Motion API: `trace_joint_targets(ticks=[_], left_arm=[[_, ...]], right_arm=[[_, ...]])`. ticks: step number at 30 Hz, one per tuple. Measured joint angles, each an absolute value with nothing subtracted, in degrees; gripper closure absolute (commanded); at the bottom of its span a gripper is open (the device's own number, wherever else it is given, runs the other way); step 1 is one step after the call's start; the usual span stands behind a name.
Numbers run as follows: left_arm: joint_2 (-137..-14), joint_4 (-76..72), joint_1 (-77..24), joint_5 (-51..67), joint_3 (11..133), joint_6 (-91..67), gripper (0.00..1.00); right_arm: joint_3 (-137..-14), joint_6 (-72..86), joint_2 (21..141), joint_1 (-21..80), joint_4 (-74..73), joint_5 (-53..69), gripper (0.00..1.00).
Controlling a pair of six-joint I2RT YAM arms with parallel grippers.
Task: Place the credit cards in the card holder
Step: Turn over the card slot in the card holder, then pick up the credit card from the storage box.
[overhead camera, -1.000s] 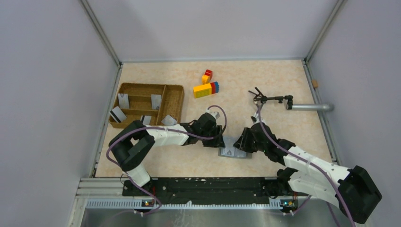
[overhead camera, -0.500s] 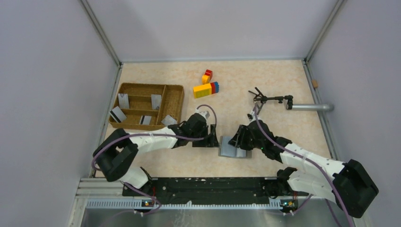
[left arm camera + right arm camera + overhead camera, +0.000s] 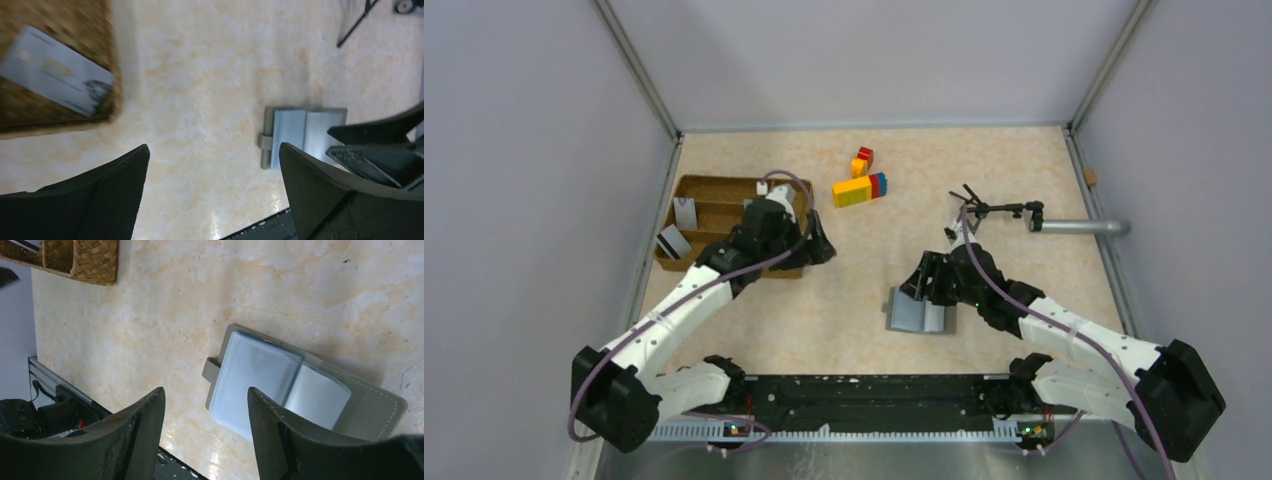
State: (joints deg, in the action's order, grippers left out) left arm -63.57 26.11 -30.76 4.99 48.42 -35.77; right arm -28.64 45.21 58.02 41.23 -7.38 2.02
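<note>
- card holder (image 3: 300, 390) lies open on the counter (image 3: 150, 315) near the front edge, with the inner panels (image 3: 255, 377) facing up. Can't tell whether any sleeve already has a card in it.
- credit cards (image 3: 686, 213): two are visible in the left compartments of the wicker tray (image 3: 714, 181), leaning against the dividers. The left wrist view shows one lying in a compartment by the tray wall. The arm hides the rest of the tray.
- left gripper (image 3: 212, 150): jaws wide apart and empty. It sits over bare counter just beside the tray's right wall, well apart from the holder.
- right gripper (image 3: 205, 392): jaws apart and empty, hovering over the holder's strap side. Contact not evident.
- My read: the holder is open and ready, and no card is in transit. At least those cards are left to move, so most of the job looks outstanding.
- Likely next: the left gripper picks a card from the tray while the right steadies the holder.
</note>
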Motion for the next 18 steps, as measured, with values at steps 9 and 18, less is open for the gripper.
trace_joint_targets(ticks=[9, 18], left_arm=[[-69.52, 32.34, -10.59, 2.83, 61.78, -23.68, 0.01], [-86.15, 32.6, -2.61, 0.69, 69.3, -20.86, 0.01]], right_arm=[[-28.62, 43.11, 51.96, 41.23, -10.04, 0.45, 0.27], [-28.56, 40.29, 50.48, 41.21, -10.37, -0.3, 0.26]])
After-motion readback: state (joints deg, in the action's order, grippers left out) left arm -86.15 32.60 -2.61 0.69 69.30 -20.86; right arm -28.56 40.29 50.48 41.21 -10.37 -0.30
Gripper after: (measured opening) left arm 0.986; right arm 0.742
